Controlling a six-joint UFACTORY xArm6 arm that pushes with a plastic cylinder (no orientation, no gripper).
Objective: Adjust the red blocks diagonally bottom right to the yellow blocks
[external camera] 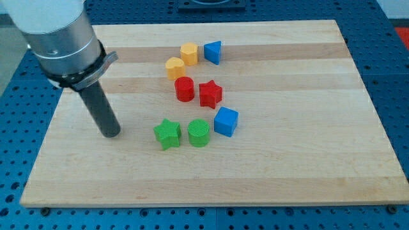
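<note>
A red cylinder and a red star sit side by side near the board's middle. Just above them are two yellow blocks: a yellow heart-like block and a yellow hexagon, touching each other. The red cylinder lies below and a little to the right of the yellow heart; the red star is below and to the right of both yellows. My tip rests on the board at the view's left, well apart from all blocks, left of the green star.
A blue triangle sits right of the yellow hexagon. A green star, a green cylinder and a blue cube form a row below the reds. The wooden board lies on a blue perforated table.
</note>
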